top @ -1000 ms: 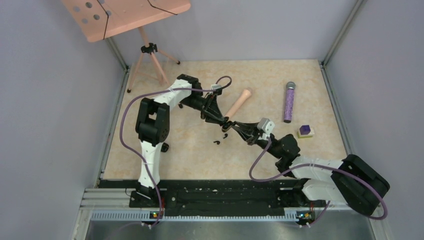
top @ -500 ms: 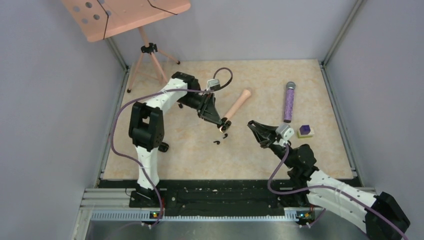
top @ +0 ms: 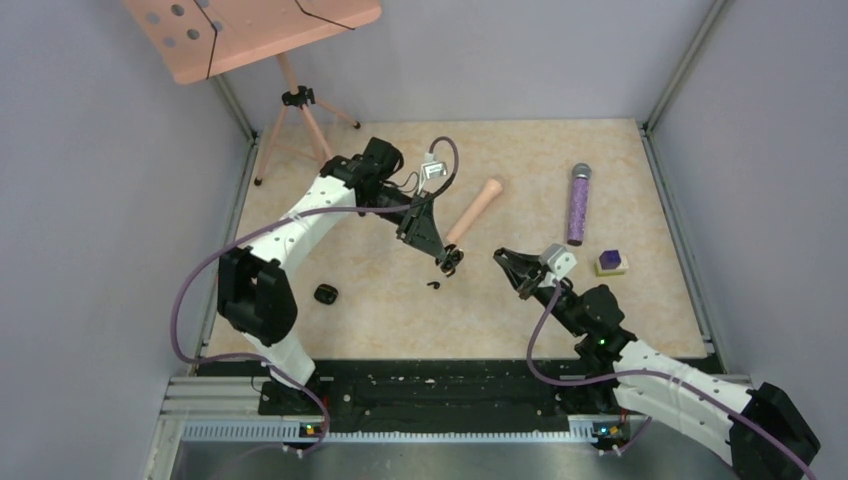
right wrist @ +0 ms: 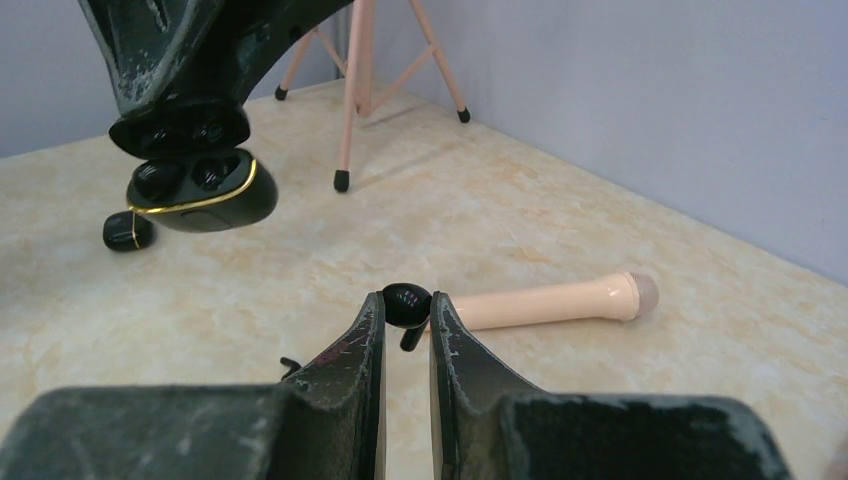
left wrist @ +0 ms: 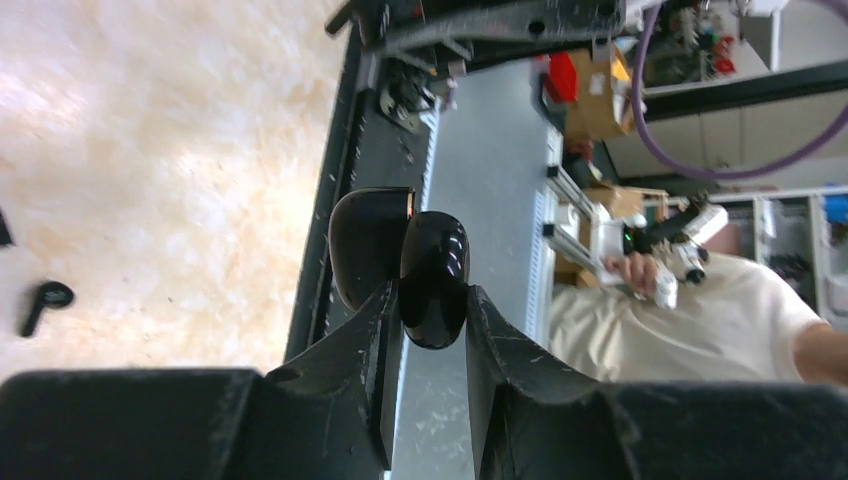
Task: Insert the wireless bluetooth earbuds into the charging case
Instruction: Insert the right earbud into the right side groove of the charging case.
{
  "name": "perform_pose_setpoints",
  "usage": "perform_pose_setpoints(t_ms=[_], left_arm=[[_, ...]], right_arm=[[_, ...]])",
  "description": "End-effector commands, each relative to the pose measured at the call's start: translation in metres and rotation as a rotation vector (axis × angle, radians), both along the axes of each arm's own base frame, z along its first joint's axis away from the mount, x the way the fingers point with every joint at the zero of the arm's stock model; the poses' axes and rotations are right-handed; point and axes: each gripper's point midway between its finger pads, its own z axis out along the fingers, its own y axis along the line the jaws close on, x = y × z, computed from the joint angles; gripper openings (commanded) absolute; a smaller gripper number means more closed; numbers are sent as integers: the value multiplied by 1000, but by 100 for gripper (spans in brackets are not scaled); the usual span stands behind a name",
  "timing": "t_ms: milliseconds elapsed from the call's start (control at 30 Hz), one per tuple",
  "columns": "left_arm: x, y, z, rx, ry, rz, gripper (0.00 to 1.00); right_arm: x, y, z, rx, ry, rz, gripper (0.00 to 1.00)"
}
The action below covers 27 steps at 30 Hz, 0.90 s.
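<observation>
Charging case [right wrist: 195, 185], lid open, clamped by left gripper [left wrist: 432, 300] above the middle of the table [top: 620, 170], apparently presenting its sockets to earbud [right wrist: 405, 293] pinched in right gripper [right wrist: 407, 312].

Both arms are built of white shells, the left arm [top: 300, 215] at centre left and the right arm [top: 680, 395] at lower right, joined by bulky black joint housings [top: 255, 295]. A purple cable [top: 180, 310] is looped along each. A small grey camera box [top: 432, 170] is fitted at each wrist. The black fingers [right wrist: 352, 352] of the left gripper are marked with pale scuffs
</observation>
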Motion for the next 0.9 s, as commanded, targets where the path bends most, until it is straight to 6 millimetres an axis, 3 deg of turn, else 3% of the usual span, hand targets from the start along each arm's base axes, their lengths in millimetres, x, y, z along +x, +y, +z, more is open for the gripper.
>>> perform_pose_setpoints(t_ms=[0,400,867], left_arm=[[26,-13,26,5,-124,115,0],[22,-12,8,108,-206,142,0],[5,-5,8,63,-393,83,0]], right_arm=[[4,-2,18,36,-28,-17,0],[2,-3,22,51,-40,-13,0],[-5,3,43,85,-94,38,0]])
